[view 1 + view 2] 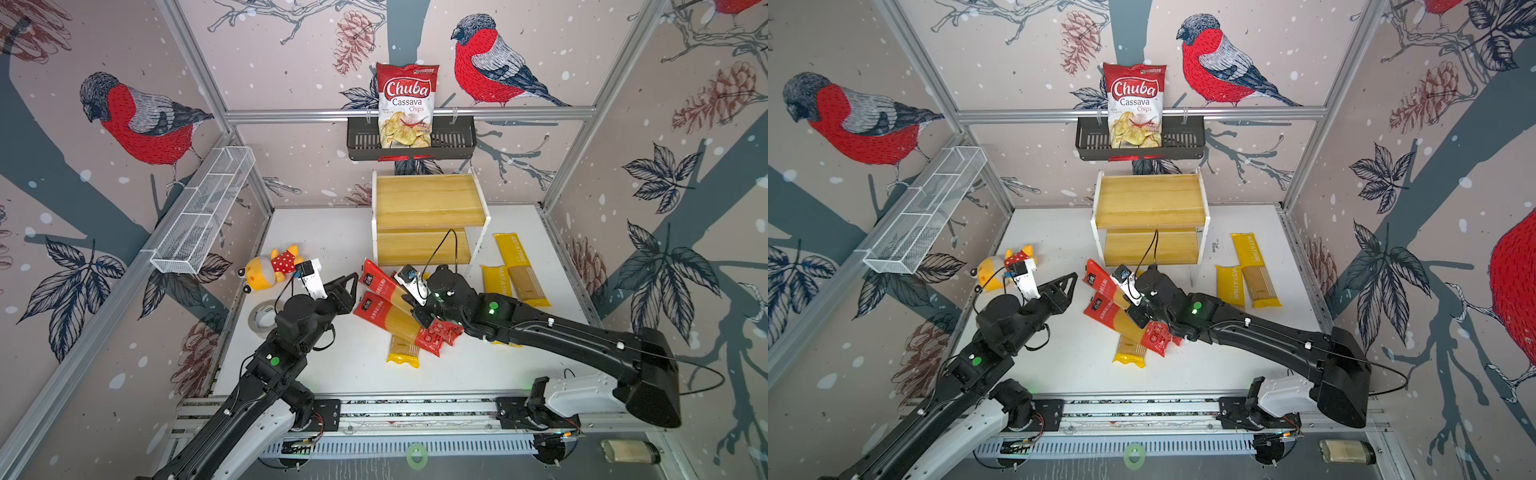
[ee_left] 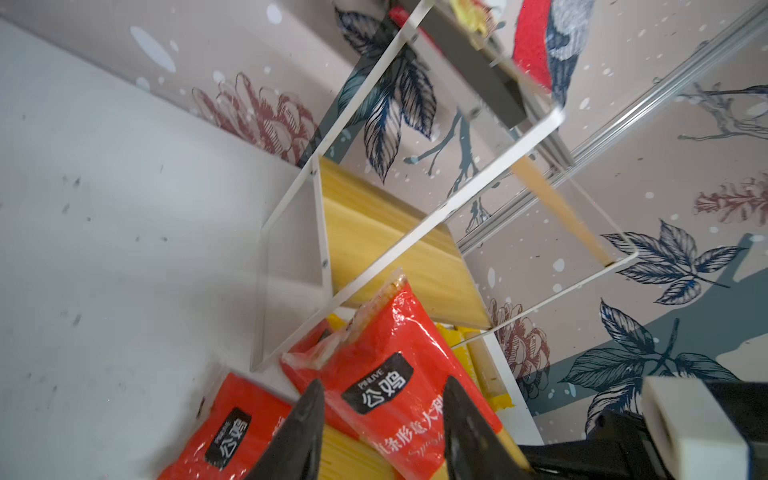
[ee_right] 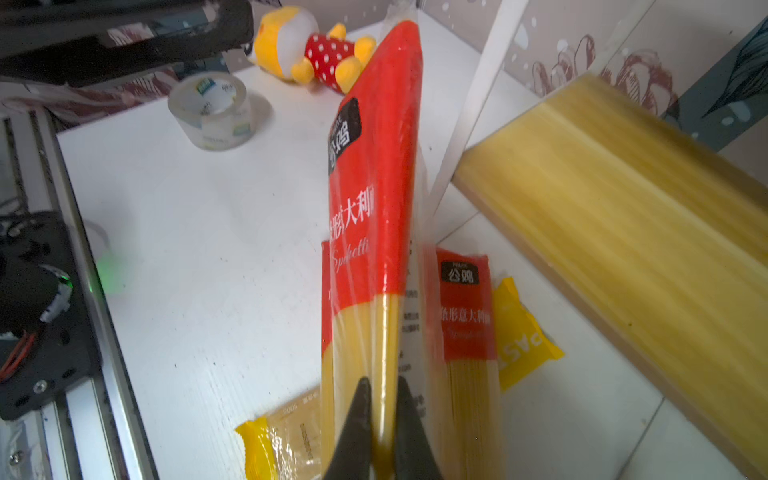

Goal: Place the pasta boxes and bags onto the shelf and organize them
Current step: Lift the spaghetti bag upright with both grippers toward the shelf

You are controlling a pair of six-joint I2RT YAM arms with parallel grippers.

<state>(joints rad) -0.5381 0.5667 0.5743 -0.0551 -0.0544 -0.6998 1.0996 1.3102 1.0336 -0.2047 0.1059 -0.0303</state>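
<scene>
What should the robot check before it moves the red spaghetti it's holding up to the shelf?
1. Right gripper shut on red pack: ok.
2. Left gripper jaws apart: ok.
3. Left gripper touching no pack: cannot tell.
4. Shelf boards both bare: ok.
5. Red pack clear of the shelf leg: cannot tell.
</scene>
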